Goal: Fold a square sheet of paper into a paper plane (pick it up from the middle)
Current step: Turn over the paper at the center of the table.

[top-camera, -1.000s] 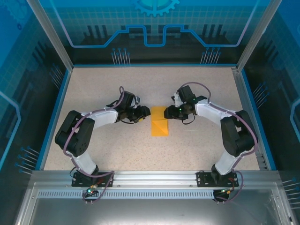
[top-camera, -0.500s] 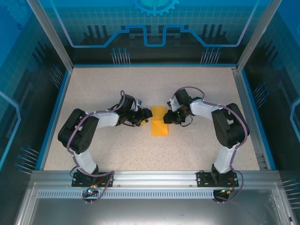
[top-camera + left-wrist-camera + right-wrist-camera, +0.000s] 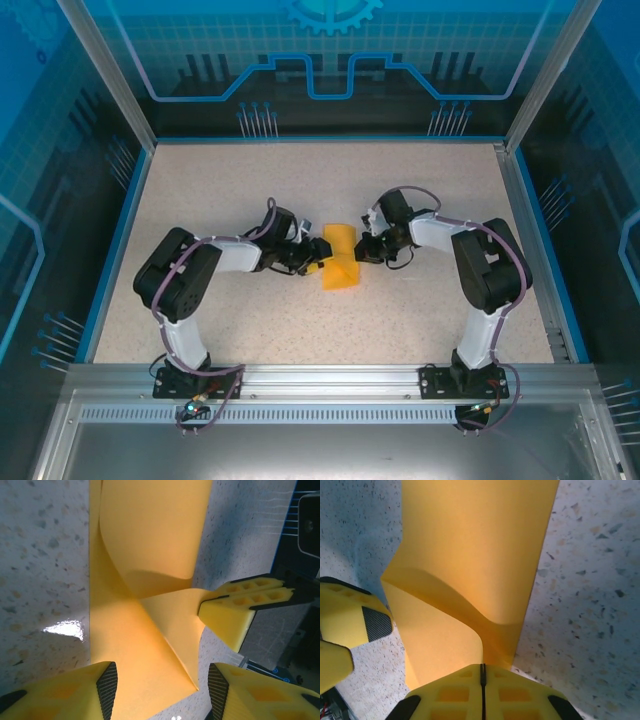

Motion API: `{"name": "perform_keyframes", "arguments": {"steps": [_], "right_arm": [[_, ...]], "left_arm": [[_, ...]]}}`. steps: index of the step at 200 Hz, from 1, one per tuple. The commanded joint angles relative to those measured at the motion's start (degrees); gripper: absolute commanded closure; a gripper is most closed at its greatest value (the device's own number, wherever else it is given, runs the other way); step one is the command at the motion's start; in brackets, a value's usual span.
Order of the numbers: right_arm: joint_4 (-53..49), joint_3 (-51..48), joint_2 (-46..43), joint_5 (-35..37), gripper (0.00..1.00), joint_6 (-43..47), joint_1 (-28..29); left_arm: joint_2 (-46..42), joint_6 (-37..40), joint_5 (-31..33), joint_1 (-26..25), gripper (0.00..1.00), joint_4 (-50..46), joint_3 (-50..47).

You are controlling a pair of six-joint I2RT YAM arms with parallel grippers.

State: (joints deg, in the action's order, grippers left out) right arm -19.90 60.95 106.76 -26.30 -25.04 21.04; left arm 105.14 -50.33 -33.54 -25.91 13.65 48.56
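Note:
The orange-yellow square sheet of paper (image 3: 340, 262) lies folded into an oblong on the speckled table between both arms. It has no dart shape. My right gripper (image 3: 363, 250) is shut on the sheet's right edge (image 3: 482, 670) and holds it up, so the paper (image 3: 475, 540) curls into a raised flap. My left gripper (image 3: 314, 264) stands open at the sheet's left side. Its two padded fingers straddle the near part of the paper (image 3: 150, 555), left gripper (image 3: 162, 692). The right gripper's fingers (image 3: 235, 617) pinch the flap's corner in the left wrist view.
The speckled tabletop (image 3: 400, 190) is bounded by a blue rim (image 3: 115, 250) and glass walls. An aluminium rail (image 3: 320, 385) with the arm bases runs along the near edge. Both arms' elbows are bent outward, far from the sheet.
The right gripper has shut on the sheet's right edge and raised it into a curl. The left gripper has slid right onto the sheet's left side, still open.

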Motion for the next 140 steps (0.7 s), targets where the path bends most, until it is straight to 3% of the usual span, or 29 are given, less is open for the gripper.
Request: {"name": "perform_keyframes", "arguments": {"steps": [1, 140], "right_arm": [[1.35, -0.73, -0.8, -1.64, 0.93, -0.96, -0.82], [1.93, -2.35, -1.77, -1.65, 0.9, -1.09, -1.17]], "left_arm": [[1.5, -0.69, -2.14, -0.85, 0.47, 1.2, 1.08], [5.69, -1.03, -0.65, -2.1, 0.68, -0.6, 6.95]]}}
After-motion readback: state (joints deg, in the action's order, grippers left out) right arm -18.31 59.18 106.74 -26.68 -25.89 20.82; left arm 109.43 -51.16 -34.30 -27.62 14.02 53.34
